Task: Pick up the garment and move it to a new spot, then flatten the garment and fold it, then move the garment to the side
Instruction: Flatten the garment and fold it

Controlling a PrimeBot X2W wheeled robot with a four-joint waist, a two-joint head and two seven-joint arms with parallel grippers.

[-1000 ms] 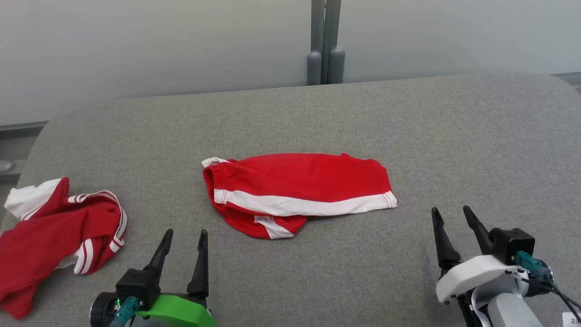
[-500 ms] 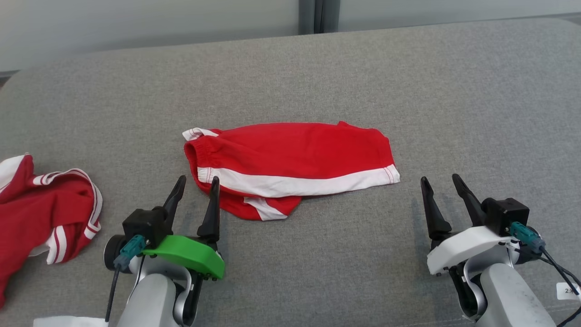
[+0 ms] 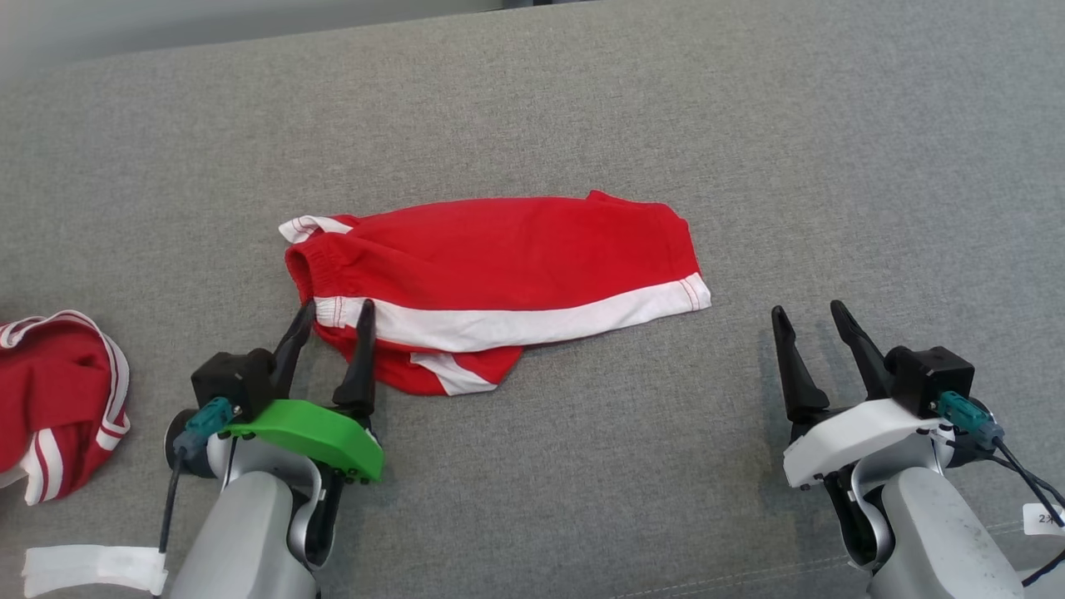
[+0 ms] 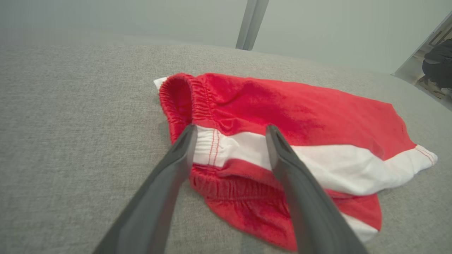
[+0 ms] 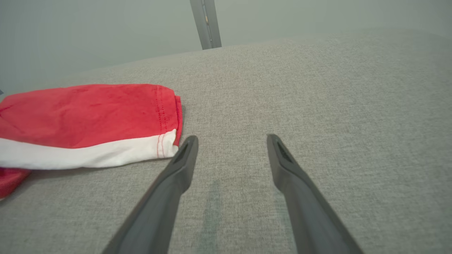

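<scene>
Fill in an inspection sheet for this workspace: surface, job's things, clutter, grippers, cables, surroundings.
Surface: grey fabric surface, flat.
Job's things: red shorts with white stripe, lying mid-surface, waistband toward the robot's left.
Clutter: second red-and-white garment crumpled at left edge; white strip at lower left.
Grippers: left gripper open, fingers astride the waistband end; right gripper open, apart from the hem.
Cables: left cable and right cable, black, from teal plugs.
Surroundings: pale wall and grey post beyond the surface.

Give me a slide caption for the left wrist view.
Open left hand poised at the elastic waistband end of the red-and-white shorts, which lie on a grey fabric surface.
</scene>
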